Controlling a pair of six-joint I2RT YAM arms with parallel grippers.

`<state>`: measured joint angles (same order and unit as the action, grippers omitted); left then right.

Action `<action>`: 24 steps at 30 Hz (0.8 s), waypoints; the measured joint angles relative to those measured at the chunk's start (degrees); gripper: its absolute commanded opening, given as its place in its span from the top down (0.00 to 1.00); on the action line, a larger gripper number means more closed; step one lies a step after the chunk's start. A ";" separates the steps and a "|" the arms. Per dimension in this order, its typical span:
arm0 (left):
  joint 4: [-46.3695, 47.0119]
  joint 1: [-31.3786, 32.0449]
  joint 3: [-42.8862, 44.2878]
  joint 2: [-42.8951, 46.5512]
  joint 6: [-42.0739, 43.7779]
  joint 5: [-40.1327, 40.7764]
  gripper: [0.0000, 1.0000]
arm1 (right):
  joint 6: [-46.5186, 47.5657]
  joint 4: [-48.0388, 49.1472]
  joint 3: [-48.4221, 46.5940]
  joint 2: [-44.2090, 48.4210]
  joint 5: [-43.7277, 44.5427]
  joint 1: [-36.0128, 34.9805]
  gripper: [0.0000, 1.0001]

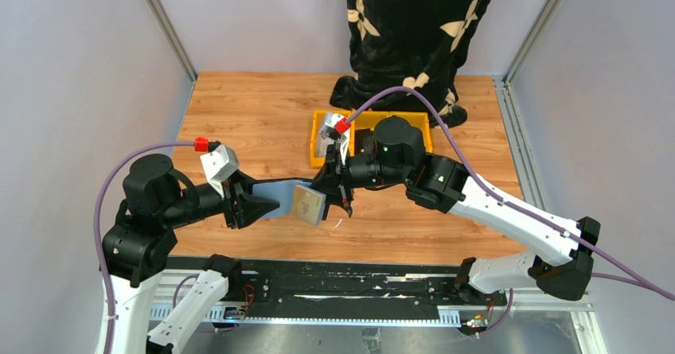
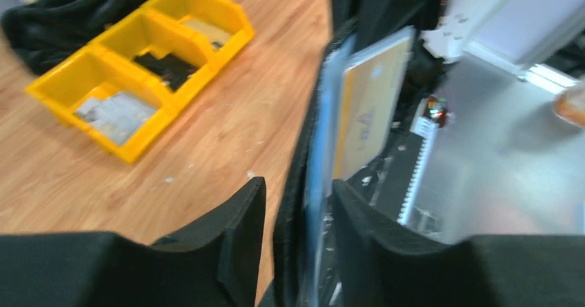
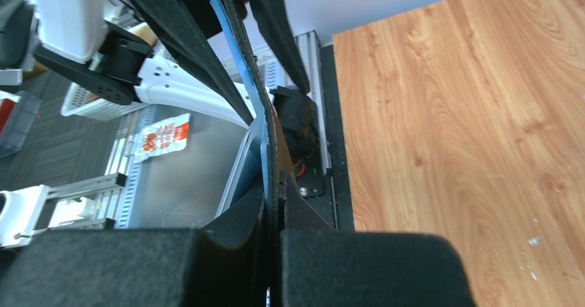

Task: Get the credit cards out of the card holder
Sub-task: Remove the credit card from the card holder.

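Across the far edge of the wooden table [image 1: 239, 115] lies a dark cloth [image 1: 414, 28] with pale patterns, bunched against the back wall. Just in front of it sits a row of yellow bins [image 2: 134, 21]. The left wrist view shows three compartments: one with grey flat pieces, the middle one with dark things, and the last with something pale that is too blurred to name.

Both arms reach in over the near half of the table and meet above the wood, nearly tip to tip. The left gripper [image 1: 271, 204] points right and the right gripper [image 1: 333, 199] points left, with the bins just behind the right one.

Between them, clear of the table, hangs the holder [image 1: 282, 195], opened out, its grey-blue sleeve facing up in the top view. The left fingers [image 2: 238, 238] stand narrow, with the black holder and its sleeve edge-on between them. It lies against one finger, while a thin strip of wood shows between it and the other, so that view does not tell how firmly it is pinched. In the top view these fingers taper onto the sleeve's left end.

A tan-yellow card [image 1: 308, 204] sticks out of the sleeve's right end, with part of it overlapped by the sleeve. The right fingers [image 3: 359, 265] are pressed tight together on a thin edge at the card's far end.
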<state>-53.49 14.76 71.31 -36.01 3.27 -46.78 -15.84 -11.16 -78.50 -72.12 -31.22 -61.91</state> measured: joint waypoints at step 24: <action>-4.13 0.00 2.60 -0.52 2.16 -11.26 1.00 | 1.25 0.92 0.07 1.84 -15.30 13.03 0.24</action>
<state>-57.63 14.76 73.91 -36.53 5.43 -58.04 -14.59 -10.24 -78.43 -70.28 -46.52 -48.88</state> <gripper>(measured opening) 0.060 0.712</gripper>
